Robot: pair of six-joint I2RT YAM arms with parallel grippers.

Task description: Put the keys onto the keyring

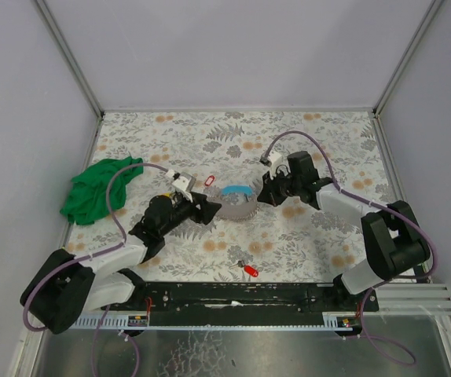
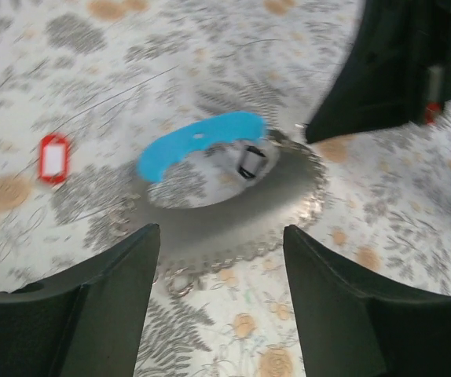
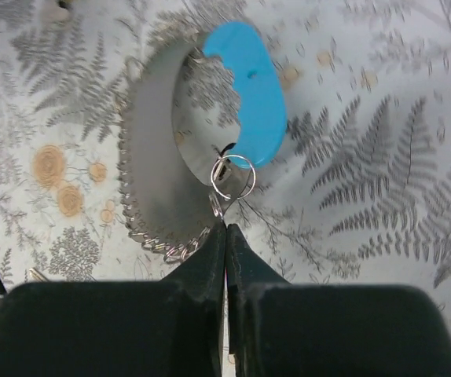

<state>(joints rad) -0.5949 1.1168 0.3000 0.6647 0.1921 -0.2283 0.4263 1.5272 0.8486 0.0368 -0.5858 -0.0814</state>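
Scene: We look down on a fern-patterned counter [image 1: 320, 141], with two robot arms reaching in from its near edge.
Keyring: The keyring [image 1: 237, 206] lies flat at the middle of the counter, between the two arms. It is a grey loop with a bright blue arc [image 1: 236, 190] along its far side.
Left fingers: The left fingers [image 1: 207, 210] are spread apart and hold nothing. They hover well above the counter at the keyring's left edge, and in the left wrist view the loop lies just ahead of the gap between them.
Right fingers: The right fingers [image 3: 225, 236] are pressed tight together. Their tips meet the keyring's rim beside a small wire ring [image 3: 232, 176] that touches the blue arc. We cannot tell whether anything is pinched between them.
Keys: One red-tagged key [image 1: 209, 181] lies just beyond the left fingers, near the keyring but apart from it. A second red-tagged key [image 1: 247, 269] lies alone near the front edge.
Cloth: A crumpled green cloth [image 1: 98, 190] sits at the counter's left side, well apart from the keyring.
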